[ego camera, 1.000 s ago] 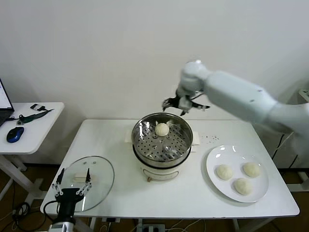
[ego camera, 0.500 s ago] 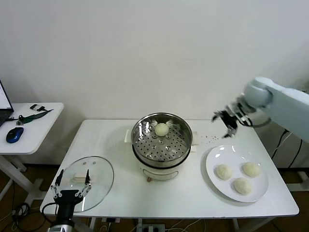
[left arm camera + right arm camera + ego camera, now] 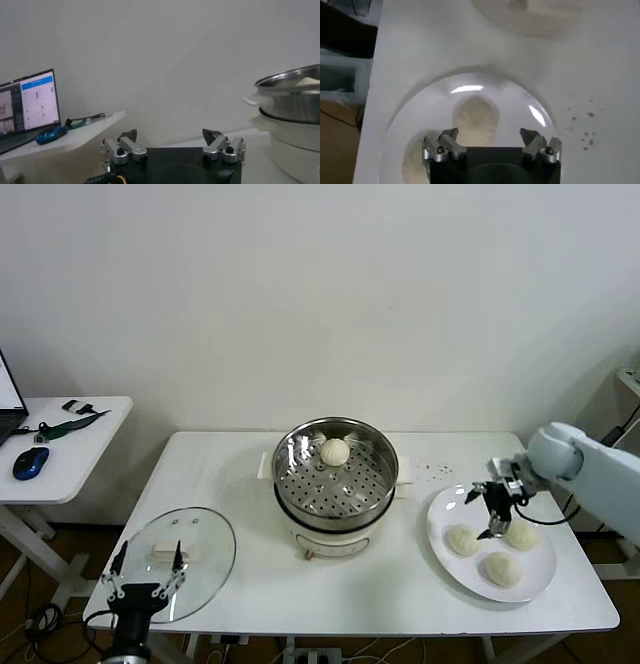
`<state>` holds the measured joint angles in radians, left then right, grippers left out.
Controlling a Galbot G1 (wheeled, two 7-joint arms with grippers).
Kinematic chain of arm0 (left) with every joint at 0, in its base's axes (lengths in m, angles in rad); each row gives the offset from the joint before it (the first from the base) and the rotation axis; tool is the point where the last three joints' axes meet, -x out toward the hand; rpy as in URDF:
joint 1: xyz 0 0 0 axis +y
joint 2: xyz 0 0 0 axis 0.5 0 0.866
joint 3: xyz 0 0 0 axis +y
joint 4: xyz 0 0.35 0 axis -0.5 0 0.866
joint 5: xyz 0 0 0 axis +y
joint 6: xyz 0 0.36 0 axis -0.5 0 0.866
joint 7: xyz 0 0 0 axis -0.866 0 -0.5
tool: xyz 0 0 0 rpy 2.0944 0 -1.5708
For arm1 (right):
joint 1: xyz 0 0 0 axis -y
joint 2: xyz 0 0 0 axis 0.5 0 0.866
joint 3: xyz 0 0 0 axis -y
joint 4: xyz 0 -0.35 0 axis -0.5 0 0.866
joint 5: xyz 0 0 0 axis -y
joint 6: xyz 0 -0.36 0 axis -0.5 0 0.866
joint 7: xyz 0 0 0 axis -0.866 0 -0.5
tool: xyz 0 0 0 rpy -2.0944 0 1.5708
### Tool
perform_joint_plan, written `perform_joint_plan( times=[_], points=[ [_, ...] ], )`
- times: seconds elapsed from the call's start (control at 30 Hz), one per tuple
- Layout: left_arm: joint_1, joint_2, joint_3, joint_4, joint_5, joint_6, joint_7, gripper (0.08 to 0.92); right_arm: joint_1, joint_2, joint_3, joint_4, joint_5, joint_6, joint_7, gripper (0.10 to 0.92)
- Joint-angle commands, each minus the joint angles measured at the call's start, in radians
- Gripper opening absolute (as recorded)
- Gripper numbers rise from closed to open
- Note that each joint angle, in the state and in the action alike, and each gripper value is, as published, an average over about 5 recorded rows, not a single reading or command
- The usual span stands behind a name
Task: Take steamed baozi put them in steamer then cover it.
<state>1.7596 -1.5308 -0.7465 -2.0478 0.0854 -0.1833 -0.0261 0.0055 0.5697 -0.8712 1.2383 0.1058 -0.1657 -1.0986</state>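
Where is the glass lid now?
In the head view the glass lid lies flat at the table's front left corner, left of the steamer, beside the left gripper.

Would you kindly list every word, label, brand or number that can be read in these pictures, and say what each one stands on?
No text can be read anywhere in these views.
Laptop screen on the white side table: it shows a blue bar and rows of content, too small and blurred to read.
Round shiny stainless-steel steamer on its white base: no legible brand or label.
Round clear glass lid with a white handle and flat white plate: no markings seen.
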Motion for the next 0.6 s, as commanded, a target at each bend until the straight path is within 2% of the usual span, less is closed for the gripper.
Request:
perform_joint_plan(
  times=[0.03,0.47,0.6],
  points=[
    [0.003,-0.002,-0.003,0.007,-0.001,-0.003,-0.001,0.823,-0.119,0.034,0.085,-0.050,-0.015,-0.031,0.010,0.823],
    [0.005,-0.001,-0.005,0.013,0.000,-0.004,-0.002,0.823,-0.105,0.073,0.054,-0.086,-0.026,-0.021,0.016,0.822],
    [0.005,-0.001,-0.006,0.016,0.000,-0.004,-0.003,0.823,-0.103,0.081,0.048,-0.098,-0.037,-0.016,0.015,0.801]
  ],
)
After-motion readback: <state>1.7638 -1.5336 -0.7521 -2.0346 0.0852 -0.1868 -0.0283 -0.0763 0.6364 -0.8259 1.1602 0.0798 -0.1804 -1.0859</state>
